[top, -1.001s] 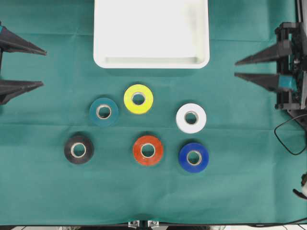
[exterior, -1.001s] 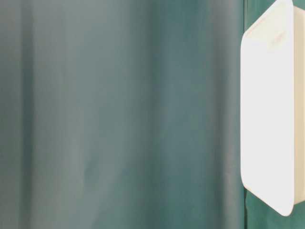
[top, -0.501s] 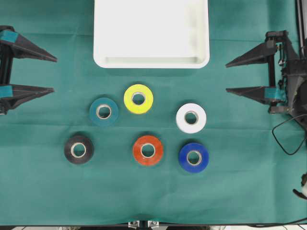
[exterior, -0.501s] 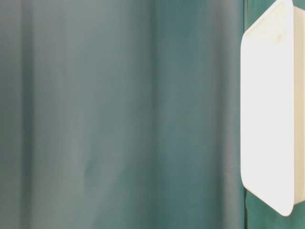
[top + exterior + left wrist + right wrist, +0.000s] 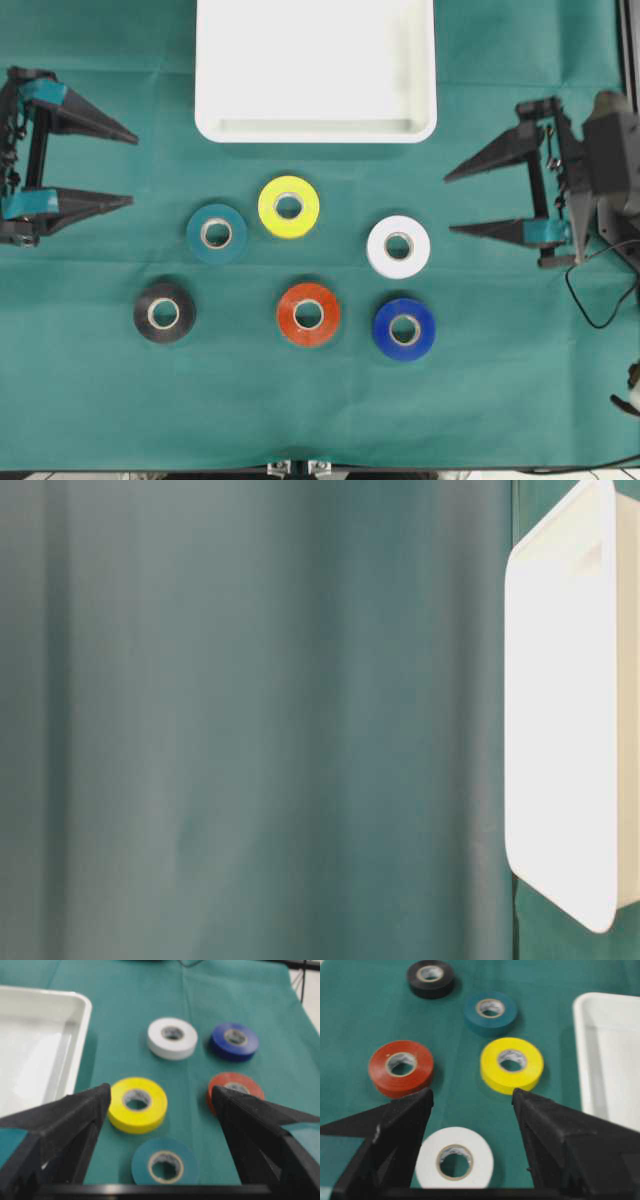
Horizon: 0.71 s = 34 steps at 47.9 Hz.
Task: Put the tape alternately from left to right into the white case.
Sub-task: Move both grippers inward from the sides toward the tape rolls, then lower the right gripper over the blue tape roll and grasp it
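The white case (image 5: pixel 315 130) sits at the back middle of the green cloth, and its side wall (image 5: pixel 560 730) shows from table level. In front of it lie several tape rolls flat: teal (image 5: pixel 195 233), yellow (image 5: pixel 266 207), white (image 5: pixel 377 247), black (image 5: pixel 143 312), red-orange (image 5: pixel 286 314), blue (image 5: pixel 382 329). My left gripper (image 5: pixel 134 170) stands open left of the teal roll, apart from it. In its wrist view the left gripper (image 5: pixel 160 1090) frames the teal roll (image 5: pixel 142 1165). My right gripper (image 5: pixel 449 205) is open just right of the white roll, which lies below the right gripper (image 5: pixel 471 1092) as white roll (image 5: pixel 427 1160).
A green cloth (image 5: pixel 90 400) covers the whole table. A black cable (image 5: pixel 590 290) loops near the right arm's base. The table's front edge (image 5: pixel 300 468) runs in front of the nearest rolls.
Both grippers have moved inward toward the rolls, the left one rightward and the right one leftward. Both stay open. No roll has moved.
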### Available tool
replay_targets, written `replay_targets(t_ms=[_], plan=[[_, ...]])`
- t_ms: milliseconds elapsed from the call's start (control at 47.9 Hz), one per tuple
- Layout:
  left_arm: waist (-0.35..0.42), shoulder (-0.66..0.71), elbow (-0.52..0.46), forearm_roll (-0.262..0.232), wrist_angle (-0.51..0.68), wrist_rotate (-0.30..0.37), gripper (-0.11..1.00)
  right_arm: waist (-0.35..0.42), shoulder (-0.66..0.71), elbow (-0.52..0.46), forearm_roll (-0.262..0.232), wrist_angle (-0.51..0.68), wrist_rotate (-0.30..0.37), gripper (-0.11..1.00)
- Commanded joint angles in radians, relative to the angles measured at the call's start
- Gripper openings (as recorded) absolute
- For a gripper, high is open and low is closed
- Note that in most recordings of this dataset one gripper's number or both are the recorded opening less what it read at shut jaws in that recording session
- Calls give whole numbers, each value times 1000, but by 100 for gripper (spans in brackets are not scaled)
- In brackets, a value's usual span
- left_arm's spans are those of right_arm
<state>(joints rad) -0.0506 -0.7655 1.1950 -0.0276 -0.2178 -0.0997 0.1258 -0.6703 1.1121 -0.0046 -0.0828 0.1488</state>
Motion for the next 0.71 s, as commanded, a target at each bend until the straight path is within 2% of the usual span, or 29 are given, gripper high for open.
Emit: replay_targets(t_ms=[0, 188, 417, 688], plan=[[-9, 17, -12, -2, -6, 0, 63, 5, 26, -37, 0, -9, 2, 76], [-14, 78, -28, -3, -5, -2, 63, 6, 115, -74, 0, -3, 2, 76], [-31, 186, -66, -3, 0, -41, 63, 5, 230, -133, 0, 0, 2, 76], [-32, 308, -123, -2, 63, -66, 63, 6, 364, -201, 0, 43, 2, 76]])
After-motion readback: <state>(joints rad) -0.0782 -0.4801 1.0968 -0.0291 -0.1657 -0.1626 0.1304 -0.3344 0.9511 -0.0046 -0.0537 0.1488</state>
